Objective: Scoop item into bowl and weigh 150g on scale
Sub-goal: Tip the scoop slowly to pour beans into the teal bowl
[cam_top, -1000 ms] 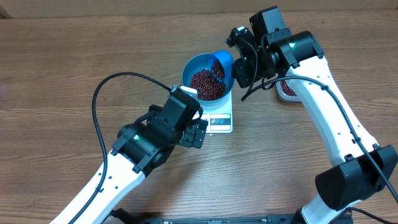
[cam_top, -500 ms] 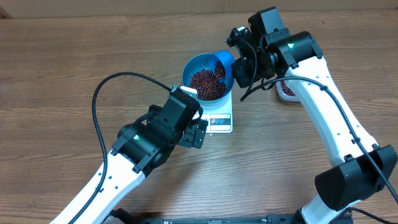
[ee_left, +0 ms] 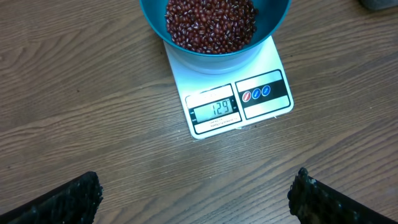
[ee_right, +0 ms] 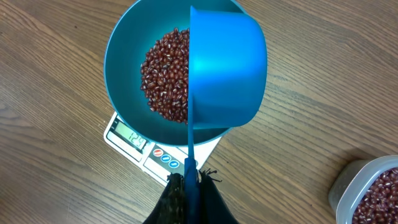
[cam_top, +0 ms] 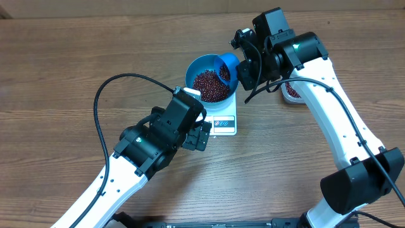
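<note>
The right arm is reaching in from the near right corner of the worktop [cam_top: 63, 57], its forearm angling toward the far edge and its wrist bending back over the bowl [ee_right: 121, 62]. The right claw [ee_right: 188, 180] is clenching the thin handle of a blue scoop [ee_right: 224, 68], tipping the cup on its side above the bowl's right half. The left arm is stretching up from the near left corner, a black cable [cam_top: 101, 95] looping above it. The left claw [ee_left: 196, 186] is hanging released, fingers spread wide, over bare wood just off the scale's display edge.

The beans [ee_left: 210, 22] are lying heaped inside the bowl, which is sitting on the white scale [ee_left: 239, 102] around the middle of the worktop, toward its far edge. The display is showing 129. A clear tub [ee_right: 373, 193] of more beans is standing toward the right edge, partly hidden behind the right arm in the overhead view. The worktop is showing brown wood grain throughout.
</note>
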`<control>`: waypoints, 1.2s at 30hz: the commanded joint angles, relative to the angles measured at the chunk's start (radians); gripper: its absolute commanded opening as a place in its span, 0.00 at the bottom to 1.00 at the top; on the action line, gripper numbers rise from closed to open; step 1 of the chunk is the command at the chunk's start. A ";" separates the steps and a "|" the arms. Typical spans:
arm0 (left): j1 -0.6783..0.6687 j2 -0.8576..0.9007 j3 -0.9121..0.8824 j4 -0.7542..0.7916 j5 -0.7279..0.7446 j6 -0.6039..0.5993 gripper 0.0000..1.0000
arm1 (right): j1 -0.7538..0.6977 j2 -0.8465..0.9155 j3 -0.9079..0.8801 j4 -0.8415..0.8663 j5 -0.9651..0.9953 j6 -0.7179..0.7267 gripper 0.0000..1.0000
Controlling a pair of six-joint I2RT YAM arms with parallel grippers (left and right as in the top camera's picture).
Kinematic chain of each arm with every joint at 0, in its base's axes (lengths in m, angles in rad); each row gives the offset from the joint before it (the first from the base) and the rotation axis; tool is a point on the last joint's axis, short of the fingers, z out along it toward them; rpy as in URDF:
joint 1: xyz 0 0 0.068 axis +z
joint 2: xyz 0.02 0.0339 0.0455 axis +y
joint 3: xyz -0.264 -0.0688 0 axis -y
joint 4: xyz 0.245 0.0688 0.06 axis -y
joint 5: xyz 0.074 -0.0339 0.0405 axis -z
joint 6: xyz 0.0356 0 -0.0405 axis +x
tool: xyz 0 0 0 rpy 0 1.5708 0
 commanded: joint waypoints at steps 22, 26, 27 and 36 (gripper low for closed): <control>0.005 -0.013 0.022 0.003 -0.006 -0.003 1.00 | 0.029 -0.043 0.035 0.012 -0.006 -0.003 0.04; 0.005 -0.013 0.022 0.003 -0.006 -0.003 1.00 | 0.029 -0.043 0.035 0.021 0.002 0.045 0.04; 0.005 -0.013 0.022 0.003 -0.006 -0.003 0.99 | 0.032 -0.043 0.035 0.010 -0.031 -0.006 0.04; 0.005 -0.013 0.022 0.003 -0.006 -0.003 0.99 | 0.035 -0.043 0.035 0.026 0.014 0.048 0.04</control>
